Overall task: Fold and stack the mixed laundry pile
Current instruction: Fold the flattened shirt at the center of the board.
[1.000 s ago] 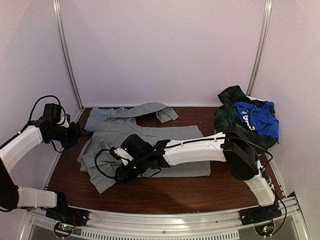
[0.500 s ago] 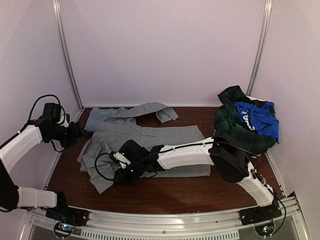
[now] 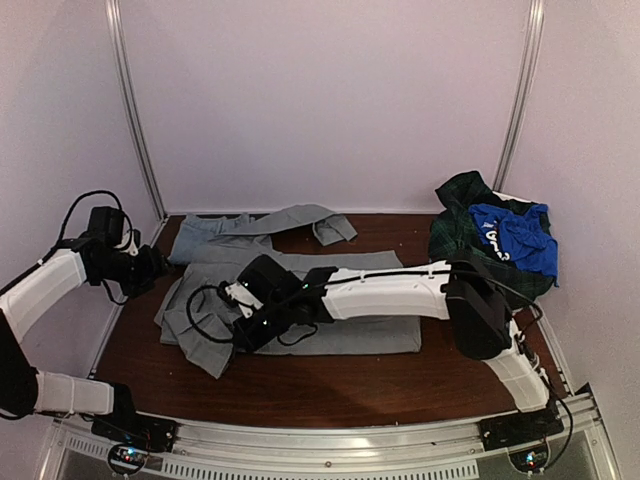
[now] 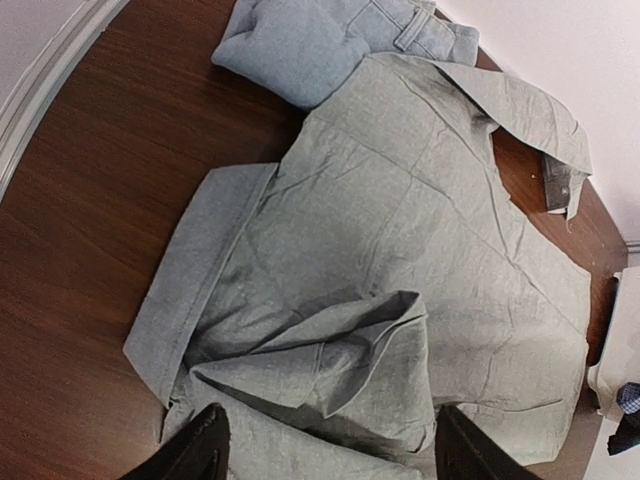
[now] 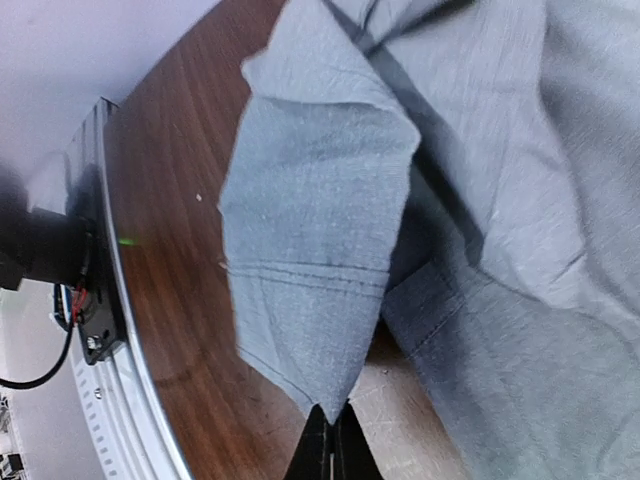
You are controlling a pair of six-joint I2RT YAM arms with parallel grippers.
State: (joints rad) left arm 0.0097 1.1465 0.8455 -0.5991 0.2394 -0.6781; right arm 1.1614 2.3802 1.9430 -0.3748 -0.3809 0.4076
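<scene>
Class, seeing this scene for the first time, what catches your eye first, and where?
A large grey shirt lies spread across the middle of the table, with the right gripper shut on one of its corners. In the far right corner sits the mixed laundry pile, dark plaid topped by a bright blue piece.

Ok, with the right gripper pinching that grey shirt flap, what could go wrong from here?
1. The right gripper pinches only a flap tip of the grey shirt; it may slip out under pull.
2. The left gripper hangs open, holding nothing, so the whole shirt could drag and bunch.
3. The shirt lies against the folded light-blue garment, which a pull might disturb.
</scene>
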